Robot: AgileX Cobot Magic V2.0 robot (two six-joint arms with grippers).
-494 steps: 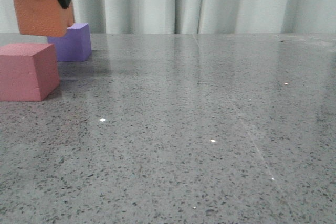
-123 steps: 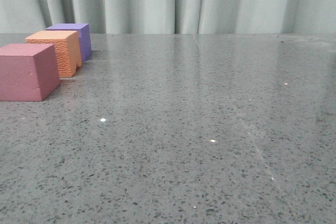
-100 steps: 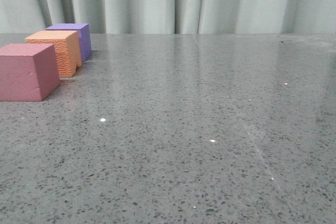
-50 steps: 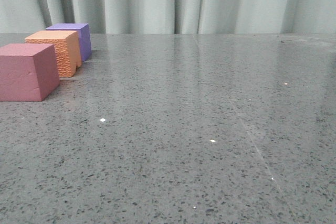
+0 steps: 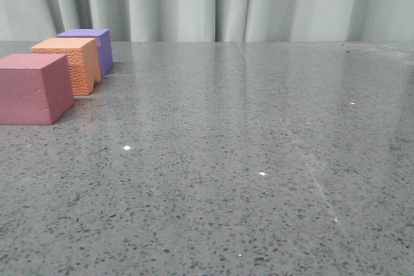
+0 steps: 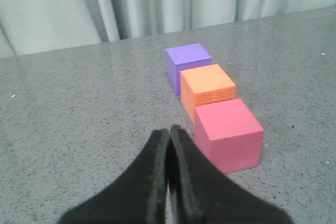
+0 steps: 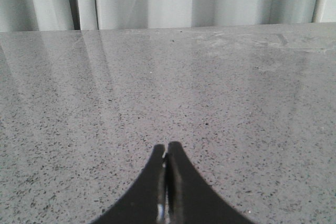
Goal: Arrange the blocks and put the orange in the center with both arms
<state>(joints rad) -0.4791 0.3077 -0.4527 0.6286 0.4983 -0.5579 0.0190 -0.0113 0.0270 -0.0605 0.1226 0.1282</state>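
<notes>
3 blocks stand in 1 row on the grey speckled counter (image 5: 246, 159), at its left side in the front view. Landmark for all positions: the orange block (image 5: 68, 64).

- Orange block: middle of the row, resting flat on the counter, upright, pebbled texture visible on its side faces (image 6: 208, 90).
- Purple block (image 5: 90, 49): directly behind the orange block, on the side toward the curtain (image 5: 213, 1). In the left wrist view (image 6: 188, 66) the 2 look touching or just beside each other; I cannot tell which.
- Pink-red block (image 5: 33, 88): directly in front of the orange block, on the side away from the curtain. In the left wrist view (image 6: 229, 134) its rear edge meets the orange block's front face; a gap, if any, is too small to see.

My left gripper (image 6: 169, 132): fingers pressed together, holding nothing, hanging above bare counter near the pink-red block and apart from all 3 blocks.

My right gripper (image 7: 167, 150): fingers likewise closed against each other, holding nothing, above bare counter. No block appears in its wrist view, so it is well apart from the orange block.

Neither gripper shows in the front view.
</notes>
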